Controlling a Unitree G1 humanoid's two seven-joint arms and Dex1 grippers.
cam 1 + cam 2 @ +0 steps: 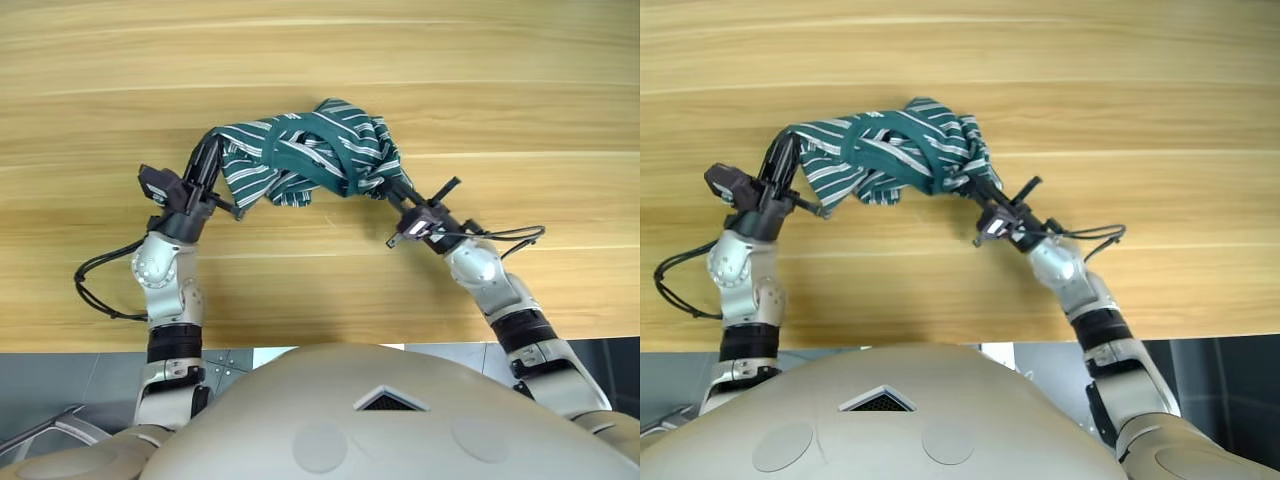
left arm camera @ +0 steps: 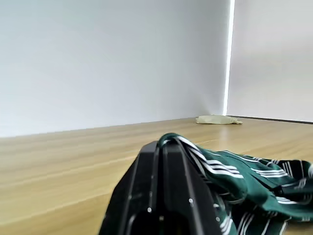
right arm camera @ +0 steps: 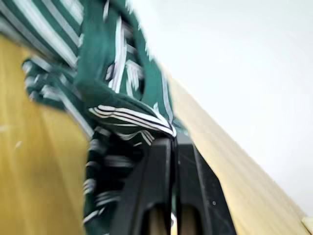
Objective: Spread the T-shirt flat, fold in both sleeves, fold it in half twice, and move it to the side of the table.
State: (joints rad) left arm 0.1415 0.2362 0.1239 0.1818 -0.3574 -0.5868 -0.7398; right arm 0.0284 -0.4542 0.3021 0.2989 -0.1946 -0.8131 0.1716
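Green cloth with thin white stripes, the T-shirt [image 1: 305, 155], lay bunched in a twisted heap on the light brown wooden tabletop [image 1: 420, 60]. It sat about in the middle, strung between the two arms. None of it was flat, and I could not pick out a sleeve or a hem.

On one end, the black left gripper [image 1: 208, 158] had its two fingers pressed tight together, with a fold of the shirt pinched at the tips. On the other end, the black right gripper [image 1: 388, 186] was closed the same way on a small bit of striped cloth.

I thought the shirt had yet to be spread out. Pulling the ends apart could go wrong, because the middle looked wound around itself and might only get tighter. Each pinch also looked small, so a hard tug might let the cloth slip out. If both ends held the same side, the shirt would open crooked.
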